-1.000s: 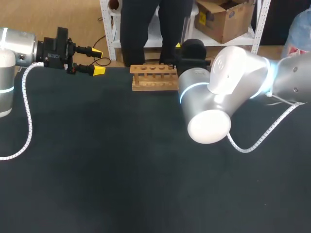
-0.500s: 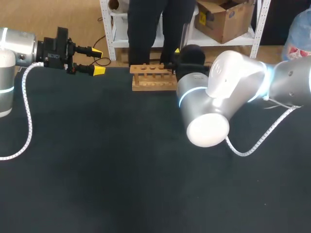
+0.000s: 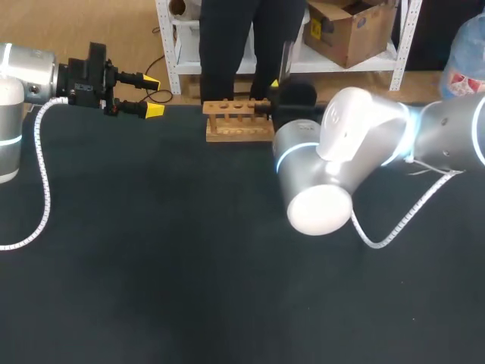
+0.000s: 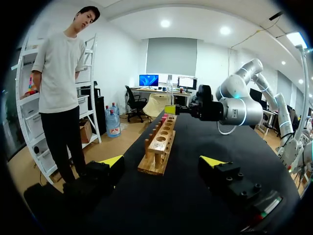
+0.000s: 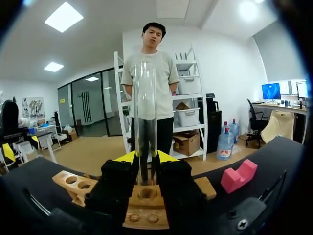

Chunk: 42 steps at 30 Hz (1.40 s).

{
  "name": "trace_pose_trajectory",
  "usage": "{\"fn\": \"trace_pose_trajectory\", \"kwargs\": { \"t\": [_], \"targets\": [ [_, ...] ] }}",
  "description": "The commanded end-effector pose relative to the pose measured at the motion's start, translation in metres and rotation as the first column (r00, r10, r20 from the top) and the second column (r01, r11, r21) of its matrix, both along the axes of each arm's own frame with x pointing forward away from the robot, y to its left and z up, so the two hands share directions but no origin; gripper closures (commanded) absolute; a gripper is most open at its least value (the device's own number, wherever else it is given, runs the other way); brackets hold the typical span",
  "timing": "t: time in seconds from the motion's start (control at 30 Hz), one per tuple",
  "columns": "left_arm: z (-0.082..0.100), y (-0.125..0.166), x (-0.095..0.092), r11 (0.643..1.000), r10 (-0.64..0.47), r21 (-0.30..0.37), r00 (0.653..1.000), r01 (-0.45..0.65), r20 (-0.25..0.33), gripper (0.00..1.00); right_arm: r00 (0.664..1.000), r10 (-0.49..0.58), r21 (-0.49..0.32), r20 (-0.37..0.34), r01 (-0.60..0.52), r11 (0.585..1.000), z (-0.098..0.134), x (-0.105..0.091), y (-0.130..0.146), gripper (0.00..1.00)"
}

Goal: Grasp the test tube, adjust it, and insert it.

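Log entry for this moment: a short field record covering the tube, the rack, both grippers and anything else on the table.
test tube: clear, upright, clamped in the right gripper
rack: wooden, at the table's far edge, right under the tube
insertion: cannot tell; the tube's lower end is hidden inside the grip
left gripper: open, empty, apart from the rack, pointing toward it
other: pink block on the dark table beside the rack

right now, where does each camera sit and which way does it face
Head view: above and behind the robot, looking down on the table; both arms show.
Left wrist view: on the left wrist, looking along the rack toward the right arm; its open fingers show.
Right wrist view: on the right wrist, looking out over the rack; its fingers grip the upright test tube.
Shared: all three show the rack.
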<state>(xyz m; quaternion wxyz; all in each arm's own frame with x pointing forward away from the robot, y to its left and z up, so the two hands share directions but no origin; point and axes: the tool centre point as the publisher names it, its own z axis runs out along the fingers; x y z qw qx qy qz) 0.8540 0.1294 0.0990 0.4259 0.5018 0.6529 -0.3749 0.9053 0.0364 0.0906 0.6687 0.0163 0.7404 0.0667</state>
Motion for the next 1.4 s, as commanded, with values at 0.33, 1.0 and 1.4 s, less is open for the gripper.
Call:
{"fn": "trace_pose_trajectory", "kwargs": {
  "t": [0.33, 1.0, 1.4],
  "targets": [
    [0.0, 0.0, 0.0, 1.0, 0.0, 0.0, 1.0, 0.0, 0.001, 0.0, 0.996, 0.091, 0.005, 0.005, -0.091, 0.996, -0.01, -0.002, -0.002, 1.0],
    [0.0, 0.0, 0.0, 1.0, 0.0, 0.0, 1.0, 0.0, 0.001, 0.0, 0.994, 0.105, -0.004, 0.002, -0.105, 0.994, -0.002, -0.007, -0.002, 0.0],
    [0.0, 0.0, 0.0, 1.0, 0.0, 0.0, 1.0, 0.0, 0.001, 0.0, 0.962, 0.256, 0.076, -0.093, -0.249, 0.965, 0.018, -0.035, -0.029, 0.0]
  ]
}}
